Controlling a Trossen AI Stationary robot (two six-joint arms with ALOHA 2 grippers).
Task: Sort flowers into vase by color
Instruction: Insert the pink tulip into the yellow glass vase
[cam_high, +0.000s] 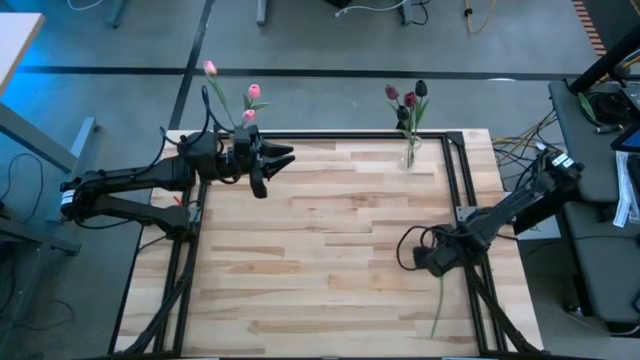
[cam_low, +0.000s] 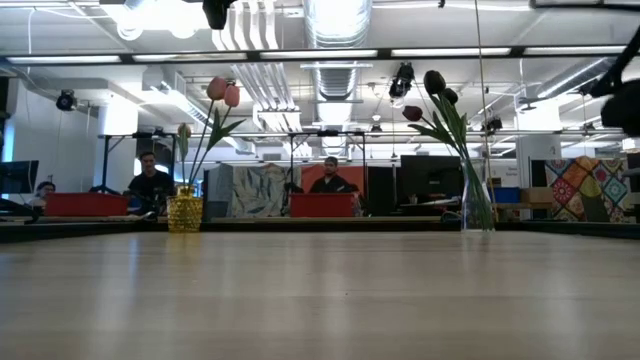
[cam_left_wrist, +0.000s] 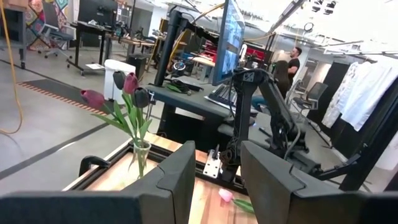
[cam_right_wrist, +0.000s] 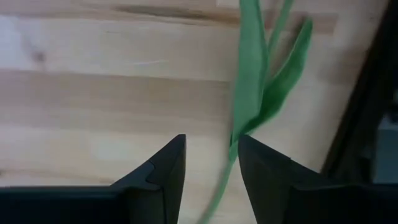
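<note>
Three pink tulips stand in a yellow vase at the table's far left. Four dark tulips, two maroon and two black, stand in a clear glass vase at the far right. One more tulip lies flat on the table near the right edge, with its green stem toward the near edge and its pink head showing in the left wrist view. My right gripper is low over it and open, with the stem between its fingers. My left gripper is open and empty beside the yellow vase. My right gripper comes down on the lying tulip from above, with a finger on each side of the stem just below the leaves. The stem runs close along one finger. I cannot tell whether it touches. The tulip lies flat on the table.
A black frame borders the wooden tabletop, running close to the right gripper. The middle of the table is bare wood. Cables loop beside the right gripper. People sit at desks in the room beyond the far edge.
</note>
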